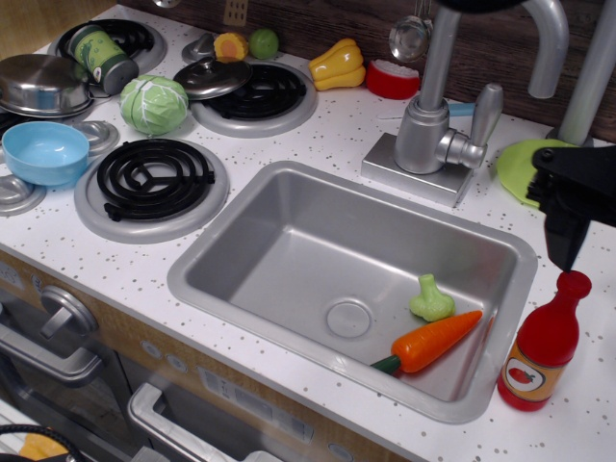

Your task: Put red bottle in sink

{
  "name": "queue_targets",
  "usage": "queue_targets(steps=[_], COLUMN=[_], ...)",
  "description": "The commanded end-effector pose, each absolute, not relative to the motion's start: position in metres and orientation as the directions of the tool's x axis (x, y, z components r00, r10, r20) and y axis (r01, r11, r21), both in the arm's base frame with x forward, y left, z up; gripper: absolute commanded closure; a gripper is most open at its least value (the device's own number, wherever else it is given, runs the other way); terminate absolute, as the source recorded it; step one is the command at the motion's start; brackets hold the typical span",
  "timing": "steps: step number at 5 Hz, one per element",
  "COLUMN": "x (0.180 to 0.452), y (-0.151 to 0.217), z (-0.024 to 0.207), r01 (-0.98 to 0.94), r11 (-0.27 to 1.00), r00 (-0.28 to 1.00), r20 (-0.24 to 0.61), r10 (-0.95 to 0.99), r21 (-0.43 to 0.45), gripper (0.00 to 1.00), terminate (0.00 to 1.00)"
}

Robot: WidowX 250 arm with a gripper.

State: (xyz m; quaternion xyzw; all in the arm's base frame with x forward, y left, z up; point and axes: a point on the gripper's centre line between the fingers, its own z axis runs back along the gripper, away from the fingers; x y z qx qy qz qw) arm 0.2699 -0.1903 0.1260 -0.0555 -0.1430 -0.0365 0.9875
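You are working over a speckled white surface [318,135] with the sink [236,226] filling the middle of the frame. A carrot [435,342] and a small pale-green vegetable [431,299] are lying in the sink's lower right corner, close to the wall nearest the bottle.

The gripper [570,252] is hanging at the right edge of the frame, its one visible dark finger pointing down just above the cap. Most of it is running out of frame, so you cannot tell whether it is spread or closed, and nothing is showing that it is pinching anything.

The red bottle [544,344] is standing on the surface at the lower right, just outside the sink's right rim and not yet in the basin. Its long axis is running near vertical, leaning slightly, with the cap pointing up and a little toward the upper right, and the tomato label is facing the lower left.

Here is what you are risking:
- A tall, narrow bottle on a small base is probably tipping easily; a finger coming down on the cap instead of alongside it could be knocking it over, perhaps out of the frame.
- A grip on the rounded cap alone may be slipping.
- Dropping it in near the right wall could be landing it on the carrot.
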Motion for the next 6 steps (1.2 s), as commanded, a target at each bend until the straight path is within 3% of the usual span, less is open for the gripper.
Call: queue_targets(steps=[1,3,4,6], x=[0.279,0.276,0.276,0.276], y=[-0.181,-0.179,-0.178,-0.178], z=[0.118,0.096,0.092,0.102], r01=[0.129,0.129,0.121,0.133], r11=[0.982,0.980,0.981,0.979], r00=[0.945,0.931,0.930,0.933], r20=[0.315,0.359,0.363,0.354], r10=[-0.081,-0.068,-0.058,-0.070], r21=[-0.135,-0.151,-0.154,-0.156], gripper=[0.00,0.00,1.00,1.00], terminate=[0.00,0.00,0.00,0.00])
